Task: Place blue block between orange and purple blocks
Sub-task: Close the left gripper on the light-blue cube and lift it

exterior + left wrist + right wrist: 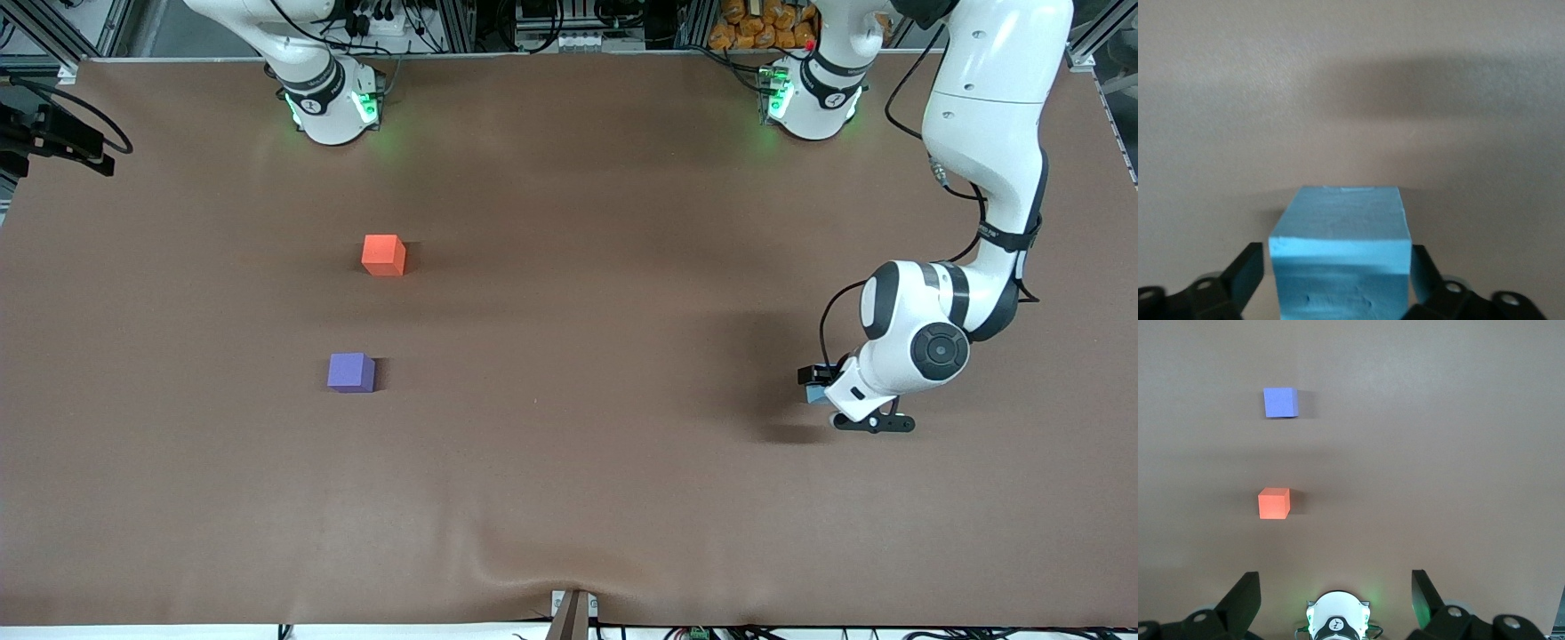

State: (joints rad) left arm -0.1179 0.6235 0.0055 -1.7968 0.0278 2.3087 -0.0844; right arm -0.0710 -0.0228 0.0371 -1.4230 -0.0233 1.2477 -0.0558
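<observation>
A: Left tool (1338,280) is sitting low at the left arm's end of the tabletop (569,462), fingers straddling the blue block (1341,257). Pinching yet?

B: Not yet, the fingers are still wide open. I'd be squeezing square on the flat faces before lifting. Right tool (1335,597) is waiting spread, up high, off to the side of the orange block (384,254) and purple block (350,372).

**Materials and Surface Finish**

The table (569,498) carries a brown, matt covering, smooth apart from a shallow wrinkle at its near edge. The blue block (1340,250) looks like matt foam, with a faint dent in one face. The orange block (384,255) and purple block (350,372) share that matt finish. Arm shells (982,107) are glossy white plastic; the left end effector (1338,283) has matt black fingers (1245,273).
</observation>
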